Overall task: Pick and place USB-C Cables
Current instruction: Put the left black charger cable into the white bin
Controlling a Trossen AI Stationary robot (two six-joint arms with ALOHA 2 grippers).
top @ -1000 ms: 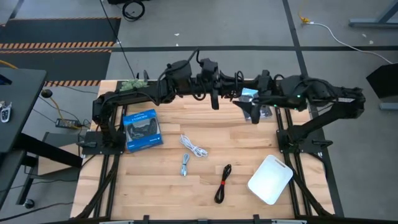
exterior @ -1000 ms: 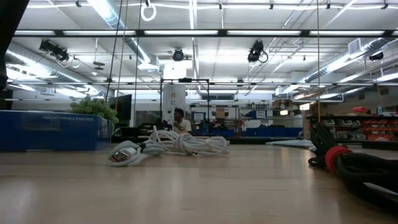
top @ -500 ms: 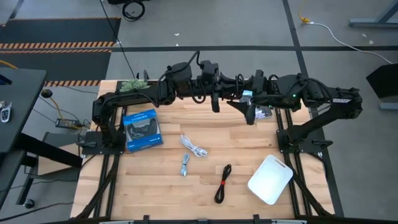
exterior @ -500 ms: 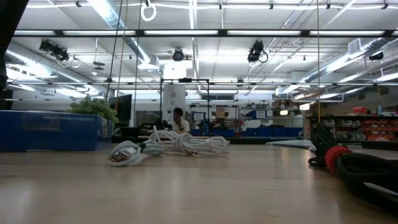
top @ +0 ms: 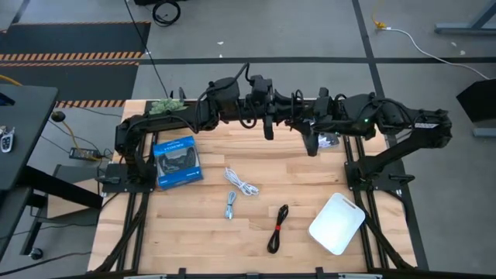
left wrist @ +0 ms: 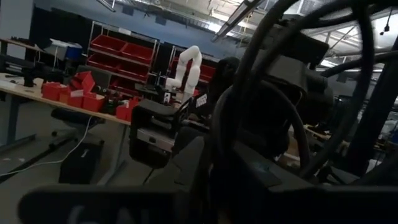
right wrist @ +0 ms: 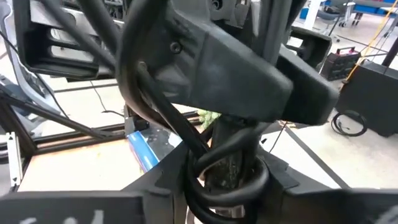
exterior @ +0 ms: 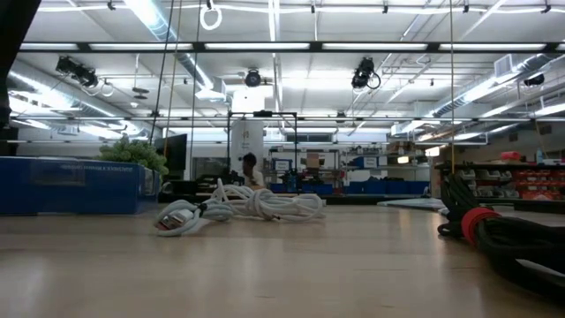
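Three cables lie on the wooden table. The white coil is at the middle and also shows in the low view. The silver-grey bundle lies just nearer and shows in the low view. The black bundle with red lies nearest, at the low view's right. A thin black loop shows on the floor beyond the table. My left gripper and my right gripper hang close together above the table's far middle, away from all the cables.
A blue box picturing a controller lies at the left. A white rounded tray sits at the near right. A flat packet lies partly under my right arm. A green item sits at the far left corner.
My right gripper has moved a little toward the table's left edge, closer to my left arm, and the arm now covers more of the packet. The cables have not moved.
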